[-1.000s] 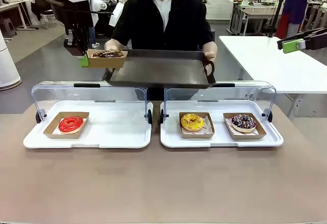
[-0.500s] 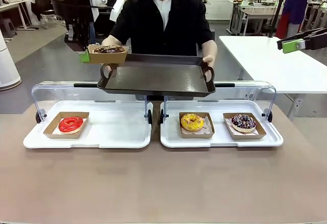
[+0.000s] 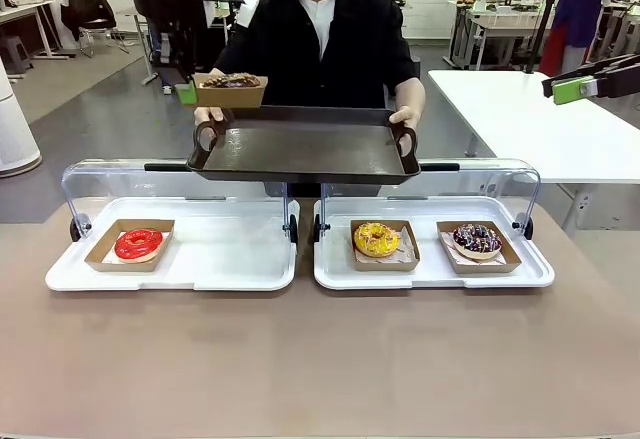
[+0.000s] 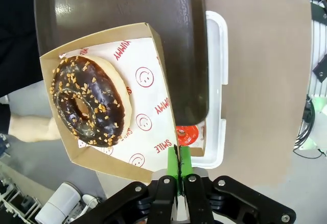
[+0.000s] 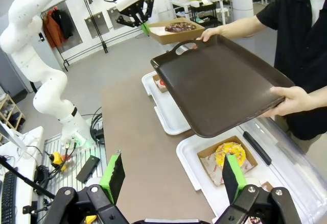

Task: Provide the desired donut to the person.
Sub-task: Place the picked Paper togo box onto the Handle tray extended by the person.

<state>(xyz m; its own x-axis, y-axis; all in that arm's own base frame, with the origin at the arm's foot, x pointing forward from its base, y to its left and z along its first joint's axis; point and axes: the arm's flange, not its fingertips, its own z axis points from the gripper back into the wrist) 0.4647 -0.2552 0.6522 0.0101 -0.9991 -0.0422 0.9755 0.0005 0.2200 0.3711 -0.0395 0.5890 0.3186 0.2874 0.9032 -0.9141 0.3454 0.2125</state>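
Note:
A chocolate donut point(image 3: 230, 80) with nut crumbs lies in a brown paper box point(image 3: 232, 91). My left gripper point(image 3: 188, 94) is shut on the box's edge and holds it in the air over the far left corner of a dark tray point(image 3: 305, 149). The person point(image 3: 318, 44) in the black shirt holds that tray by both handles above the table. From the left wrist, the green fingertips point(image 4: 173, 164) pinch the box point(image 4: 148, 117) rim, with the donut point(image 4: 91, 101) beside the tray point(image 4: 117, 4). My right gripper point(image 5: 173, 175) is open and holds nothing; it hangs at the far right point(image 3: 590, 81).
Two white trays point(image 3: 230, 259) point(image 3: 430, 271) with raised clear lids sit on the brown table. The left one holds a red donut point(image 3: 138, 243); the right one holds a yellow donut point(image 3: 376, 239) and a dark sprinkled donut point(image 3: 477, 239). A white table point(image 3: 540, 129) stands behind on the right.
My left gripper has carried the boxed chocolate donut to the right and a little up, over the tray's corner. The person has shifted the tray slightly left. My right gripper has not moved.

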